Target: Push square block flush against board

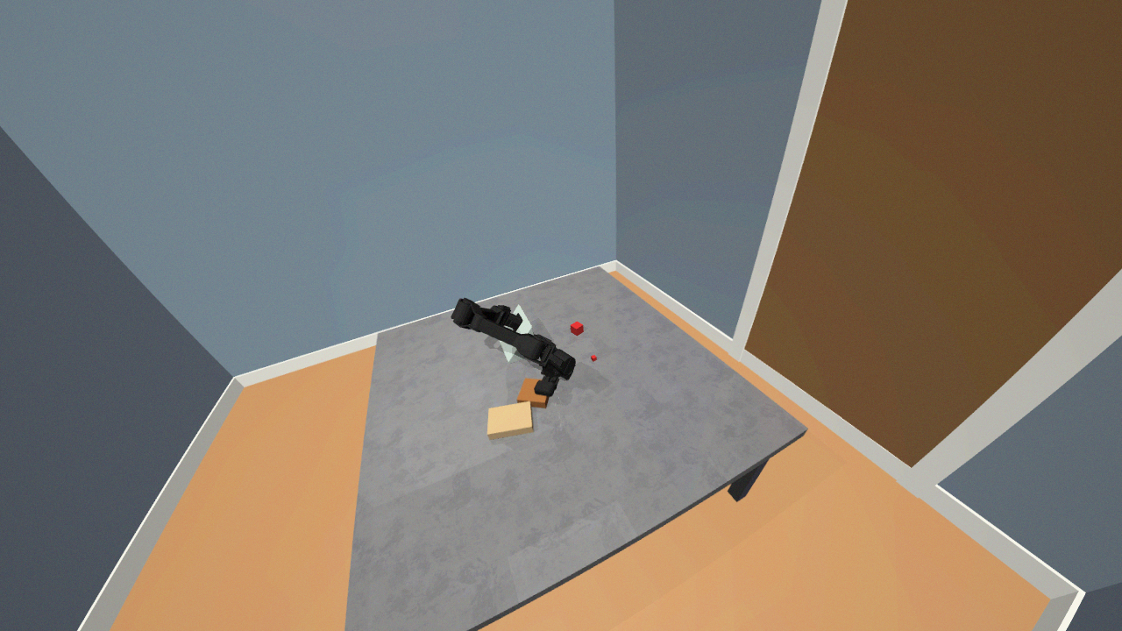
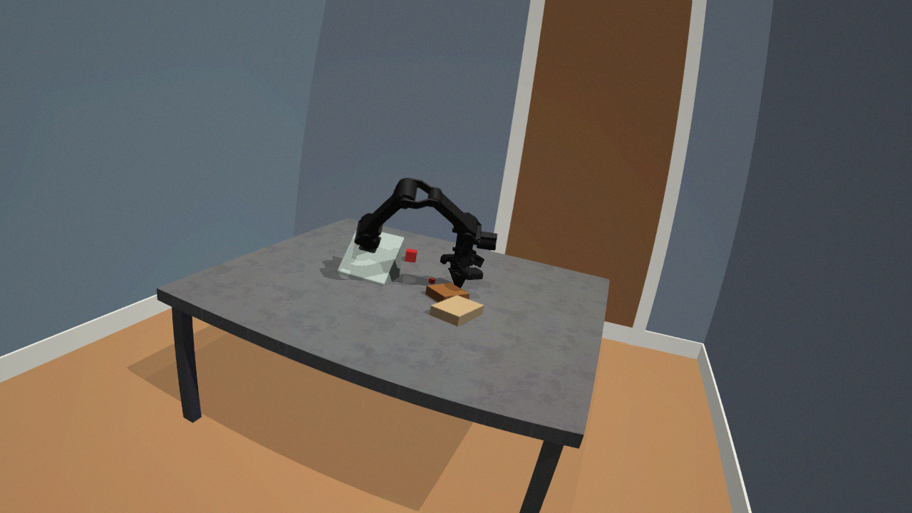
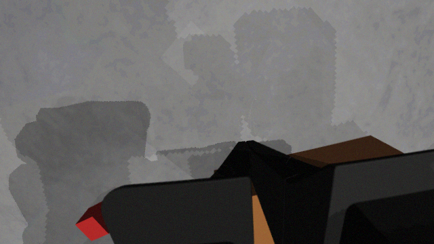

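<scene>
The square block (image 1: 533, 390) is dark brown and lies flat near the middle of the table. It also shows in the exterior view (image 2: 447, 292) and in the wrist view (image 3: 346, 150). The board (image 1: 510, 421) (image 2: 456, 309) is light tan and larger, and lies just in front of the block. The two look close or touching near a corner, with the block offset to one side. I cannot tell whether a whole side meets. My gripper (image 1: 543, 386) (image 2: 457, 281) is shut and empty. It points down at the block's far edge, its tip (image 3: 251, 146) low by the block.
A red cube (image 1: 577, 328) and a tiny red piece (image 1: 593, 358) lie behind the gripper; the tiny piece also shows in the wrist view (image 3: 91, 227). The arm stands on a pale green wedge base (image 2: 371, 258). The table's edges are far from the objects.
</scene>
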